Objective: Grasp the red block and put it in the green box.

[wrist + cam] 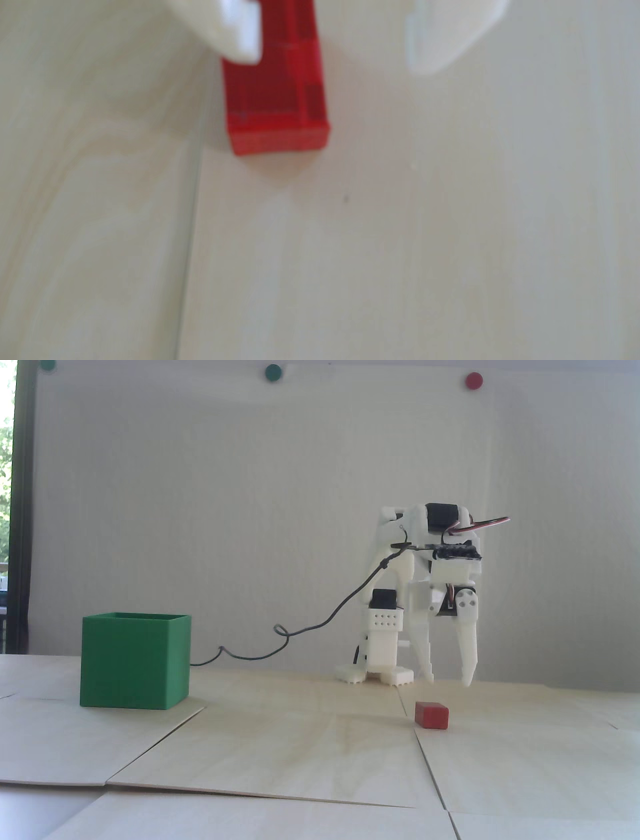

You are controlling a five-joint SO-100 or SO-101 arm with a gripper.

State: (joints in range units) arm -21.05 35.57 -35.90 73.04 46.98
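Observation:
The red block [431,715] lies on the pale wooden table, right of centre in the fixed view. My white gripper [448,681] hangs just above and slightly behind it, fingertips pointing down, open, holding nothing. In the wrist view the red block [277,100] sits at the top centre, its left part covered by the left fingertip [240,34]; the other fingertip [440,38] stands well to its right, so the gripper [332,65] is open over the block's right side. The green box [135,660] stands on the table far to the left in the fixed view, open side up.
A black cable [310,620] runs from the arm along the table toward the green box. The table top is made of wooden panels with seams [425,760]. Round green dots [273,372] and a red dot [473,380] are pinned to the back wall.

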